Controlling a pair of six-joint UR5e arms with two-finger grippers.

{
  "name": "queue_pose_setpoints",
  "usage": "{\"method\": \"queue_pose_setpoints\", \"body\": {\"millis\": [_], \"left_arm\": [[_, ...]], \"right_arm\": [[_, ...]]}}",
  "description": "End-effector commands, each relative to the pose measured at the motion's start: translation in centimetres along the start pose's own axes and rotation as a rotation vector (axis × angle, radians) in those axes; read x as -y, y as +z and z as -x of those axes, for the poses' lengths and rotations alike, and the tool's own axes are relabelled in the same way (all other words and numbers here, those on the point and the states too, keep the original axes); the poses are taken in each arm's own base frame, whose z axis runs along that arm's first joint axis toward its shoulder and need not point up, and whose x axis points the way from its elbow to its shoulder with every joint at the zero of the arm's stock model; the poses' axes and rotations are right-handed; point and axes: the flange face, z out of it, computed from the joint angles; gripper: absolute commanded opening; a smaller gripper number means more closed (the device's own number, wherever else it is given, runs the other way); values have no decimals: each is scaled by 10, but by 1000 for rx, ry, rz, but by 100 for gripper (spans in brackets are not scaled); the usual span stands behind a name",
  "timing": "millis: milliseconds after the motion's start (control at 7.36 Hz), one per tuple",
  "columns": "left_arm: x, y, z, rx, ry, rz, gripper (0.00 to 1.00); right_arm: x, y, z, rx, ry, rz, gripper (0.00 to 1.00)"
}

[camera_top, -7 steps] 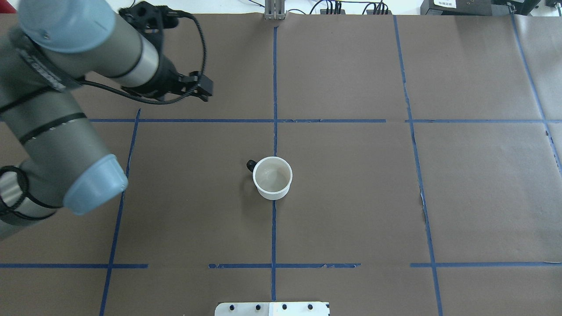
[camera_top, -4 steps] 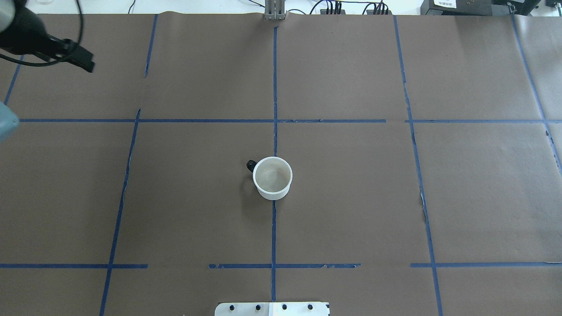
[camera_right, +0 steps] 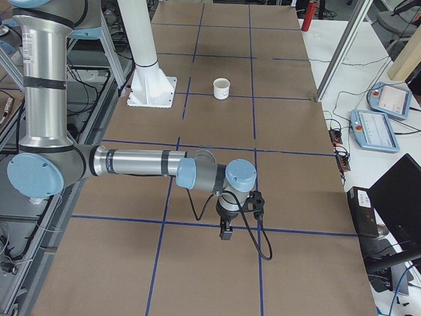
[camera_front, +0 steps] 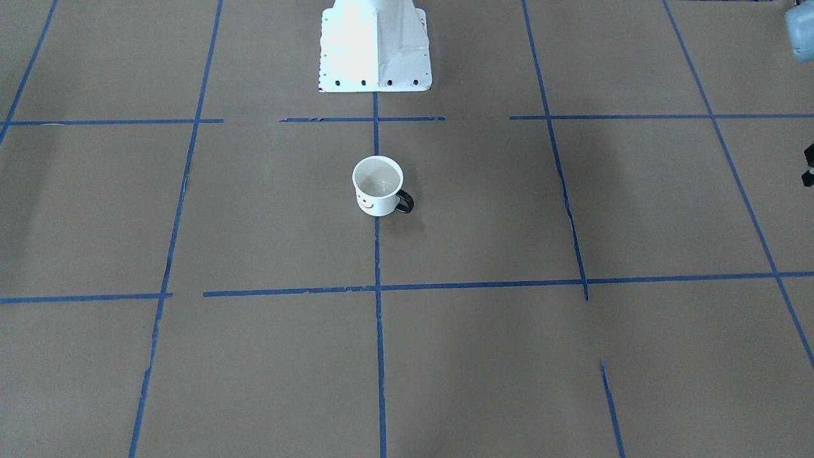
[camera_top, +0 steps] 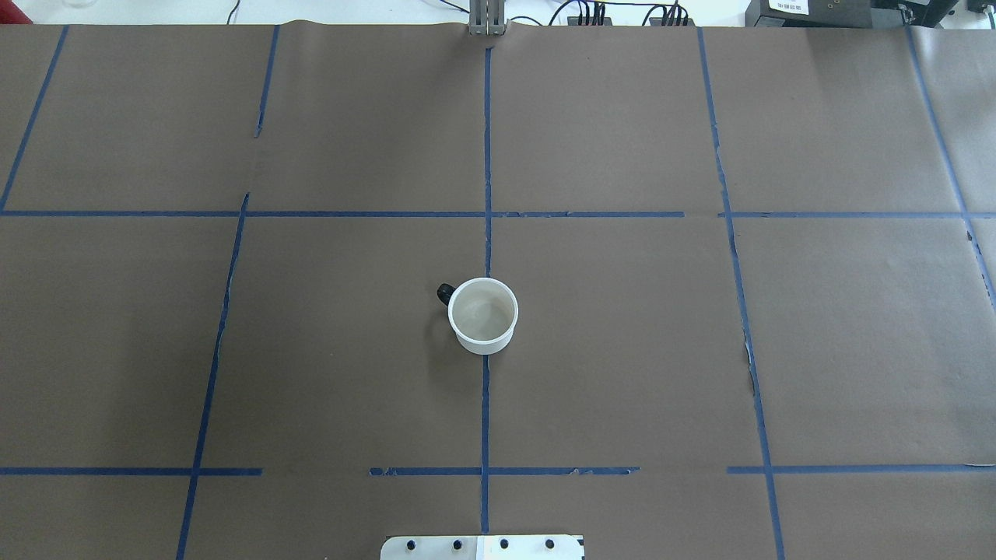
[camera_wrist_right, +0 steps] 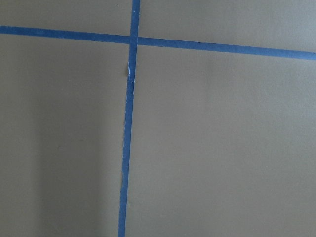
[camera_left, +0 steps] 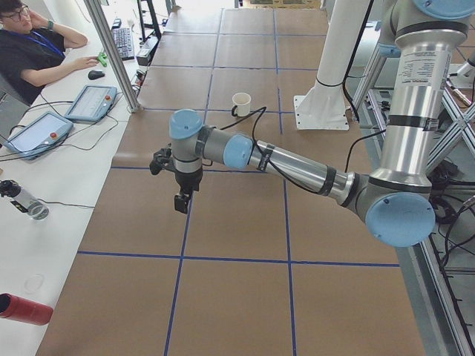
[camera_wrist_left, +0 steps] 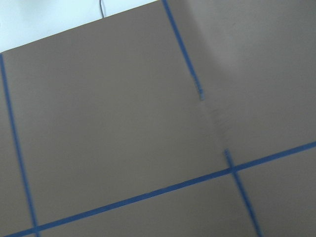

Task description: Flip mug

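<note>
The mug (camera_top: 482, 315) is seen upright, mouth up and unheld, well apart from the left claw (camera_left: 180, 202) and the right claw (camera_right: 226, 232). How wide they are cannot be told. The flip is judged probably finished.

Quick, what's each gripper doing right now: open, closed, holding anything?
Left gripper: cannot tell open or shut; well away from the mug.
Right gripper: cannot tell either; also clear of the mug.

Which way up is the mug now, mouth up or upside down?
Upright, mouth up. The overhead view looks down into the mug, open and empty; in the front-facing view its rim is on top.
</note>
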Motion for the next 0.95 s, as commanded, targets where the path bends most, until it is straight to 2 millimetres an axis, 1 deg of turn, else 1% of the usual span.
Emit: {"method": "queue_pose_setpoints", "body": {"millis": [0,136,272,408,544,816], "left_arm": [[-53,39,48,-72,-93,81,100],[-59,34,51,-133,-117,66,100],[-69,33,55,-163,-137,63,100],[-67,31,55,-161,-143,62,100],[-69,38,60,-163,-161,75,100],[-71,38,61,-163,-161,74,100]], "right_arm": [[0,0,0,0,0,0,100],[0,0,0,0,0,0,100],[0,0,0,0,0,0,100],[0,0,0,0,0,0,100],[0,0,0,0,0,0,100],[0,0,0,0,0,0,100]]}}
